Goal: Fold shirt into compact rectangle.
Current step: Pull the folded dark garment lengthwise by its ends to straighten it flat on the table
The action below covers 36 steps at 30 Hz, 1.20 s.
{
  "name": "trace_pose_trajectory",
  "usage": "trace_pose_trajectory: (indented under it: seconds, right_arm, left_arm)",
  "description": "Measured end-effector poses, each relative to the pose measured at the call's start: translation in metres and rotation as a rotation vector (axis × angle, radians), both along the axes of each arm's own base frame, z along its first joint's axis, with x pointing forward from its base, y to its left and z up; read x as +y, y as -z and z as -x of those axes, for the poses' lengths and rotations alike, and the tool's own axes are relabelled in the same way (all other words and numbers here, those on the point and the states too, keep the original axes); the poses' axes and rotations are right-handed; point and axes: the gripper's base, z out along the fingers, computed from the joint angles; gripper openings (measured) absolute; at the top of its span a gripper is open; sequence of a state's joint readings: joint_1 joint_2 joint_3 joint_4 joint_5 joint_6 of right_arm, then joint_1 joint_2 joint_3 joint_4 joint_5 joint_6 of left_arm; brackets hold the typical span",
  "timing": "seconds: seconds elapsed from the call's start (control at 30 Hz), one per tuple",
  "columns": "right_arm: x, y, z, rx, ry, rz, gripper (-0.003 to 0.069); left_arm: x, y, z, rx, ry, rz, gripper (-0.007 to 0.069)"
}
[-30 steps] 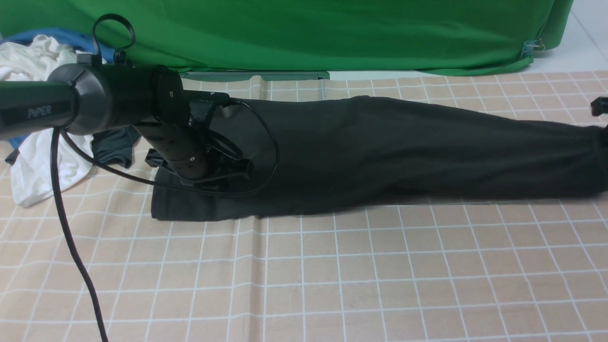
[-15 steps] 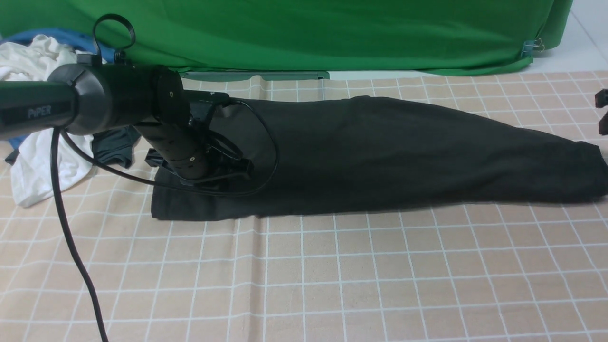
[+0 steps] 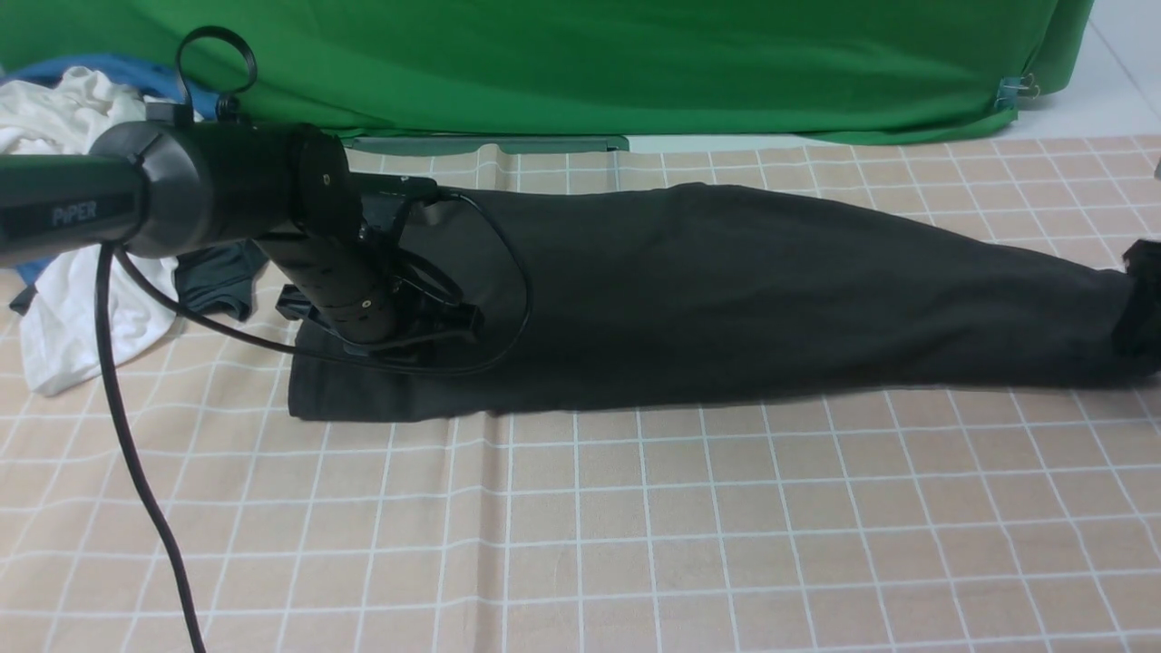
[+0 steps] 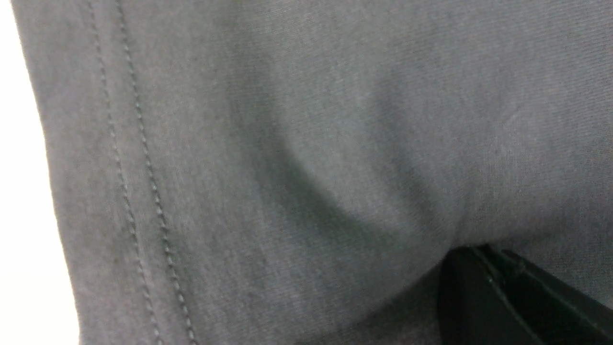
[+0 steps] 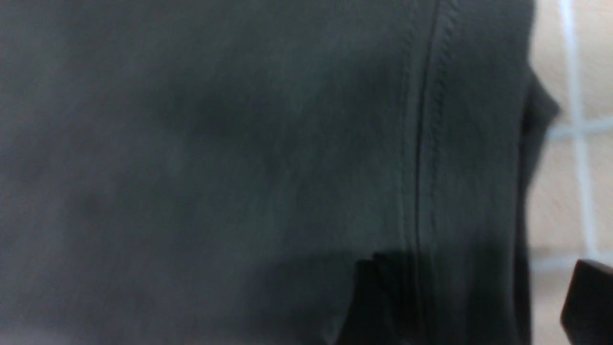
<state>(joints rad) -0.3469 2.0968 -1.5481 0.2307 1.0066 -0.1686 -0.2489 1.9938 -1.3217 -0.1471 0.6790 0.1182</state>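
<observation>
Black shirt (image 3: 726, 299), right end at frame edge

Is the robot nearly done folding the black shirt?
Not yet. Done: the shirt lies folded into a long strip. In hand: the left fingers pinch one end, and the right fingers sit open around the other hem. To do: folding that strip into a rectangle.

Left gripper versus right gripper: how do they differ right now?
The left gripper is shut, pinching the shirt near its left end; the right gripper stands open, straddling the hem at the right end. The left gripper sits well inside the front view; the right gripper only at its edge. Both are black.
</observation>
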Motion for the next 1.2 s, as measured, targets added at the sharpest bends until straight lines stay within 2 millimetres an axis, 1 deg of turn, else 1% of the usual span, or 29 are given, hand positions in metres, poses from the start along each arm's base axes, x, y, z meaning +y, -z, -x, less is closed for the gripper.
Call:
trace_pose_trajectory:
  seconds: [0.07,0.1,0.13,0.17,0.2,0.23,0.3,0.4,0.5,0.6,0.67,0.7,0.73,0.83,0.87,0.9,0.93,0.97,1.0,1.07,1.17,1.2]
  right_arm:
    - [0.000,0.007,-0.002,-0.003,-0.002,-0.005,0.0468]
    - [-0.001,0.008,-0.003,-0.009,-0.016,0.000,0.0404]
    - [-0.001,0.008,-0.004,-0.022,-0.035,0.005,0.0299]
    - [-0.001,0.008,-0.004,-0.028,-0.048,0.008,0.0237]
    - [-0.001,0.008,-0.005,-0.035,-0.061,0.012,0.0130]
    - [-0.002,0.006,-0.005,-0.039,-0.067,0.017,0.0092]
    - [-0.005,0.003,-0.006,-0.038,-0.078,0.029,0.0074]
    - [-0.009,-0.004,-0.006,-0.007,-0.106,0.066,0.0072]
    - [-0.011,-0.013,-0.005,0.040,-0.097,0.077,0.0072]
    - [-0.011,-0.014,-0.002,0.071,-0.099,0.073,0.0072]
    - [-0.011,-0.014,-0.001,0.085,-0.084,0.070,0.0090]
    - [-0.011,-0.014,-0.001,0.090,-0.072,0.070,0.0115]
    - [-0.012,-0.015,-0.001,0.091,-0.058,0.076,0.0158]
    - [-0.016,-0.021,-0.004,0.084,-0.029,0.105,0.0324]
    - [-0.017,-0.023,-0.005,0.076,-0.022,0.110,0.0397]
    - [-0.017,-0.025,-0.006,0.067,-0.018,0.116,0.0467]
    - [-0.016,-0.027,-0.008,0.058,-0.019,0.120,0.0541]
    - [-0.016,-0.027,-0.008,0.055,-0.020,0.121,0.0552]
    - [-0.013,-0.027,-0.011,0.038,-0.026,0.128,0.0617]
    - [-0.007,-0.028,-0.015,0.010,-0.038,0.138,0.0652]
    - [0.003,-0.026,-0.023,-0.025,-0.064,0.151,0.0654]
    - [0.008,-0.022,-0.026,-0.031,-0.075,0.153,0.0651]
  left_arm:
    - [0.000,0.000,0.000,-0.001,0.000,0.000,0.0018]
    - [0.000,-0.001,0.000,-0.001,0.000,0.000,0.0018]
    - [0.000,-0.001,0.000,-0.001,0.000,0.000,0.0018]
    - [0.000,-0.001,0.000,-0.001,0.000,0.000,0.0018]
    - [0.000,-0.001,0.000,-0.001,0.000,0.000,0.0018]
    - [0.000,-0.001,0.000,-0.001,0.000,0.000,0.0018]
    - [0.000,-0.001,0.000,-0.001,0.000,0.000,0.0018]
    - [0.000,-0.001,0.000,-0.001,0.000,0.000,0.0018]
    - [0.000,-0.001,0.000,-0.001,0.000,0.000,0.0018]
    - [0.000,-0.001,0.000,-0.001,0.000,0.000,0.0018]
    - [0.000,-0.001,0.000,-0.001,0.000,0.000,0.0018]
    - [0.000,-0.001,0.000,0.000,0.001,0.000,0.0018]
    - [0.000,-0.002,0.000,-0.001,0.001,0.001,0.0018]
    - [0.001,-0.008,0.003,-0.001,0.007,-0.004,0.0018]
    - [0.001,-0.012,0.004,-0.007,0.008,-0.004,0.0018]
    - [0.001,-0.019,0.005,-0.021,0.009,0.000,0.0018]
    - [0.002,-0.031,0.007,-0.051,0.008,0.007,0.0018]
    - [0.002,-0.033,0.007,-0.055,0.009,0.007,0.0018]
    - [0.003,-0.045,0.009,-0.086,0.009,0.014,0.0018]
    - [0.003,-0.059,0.012,-0.123,0.008,0.023,0.0018]
    - [0.005,-0.071,0.015,-0.150,-0.008,0.034,0.0018]
    - [0.007,-0.073,0.015,-0.155,-0.017,0.035,0.0018]
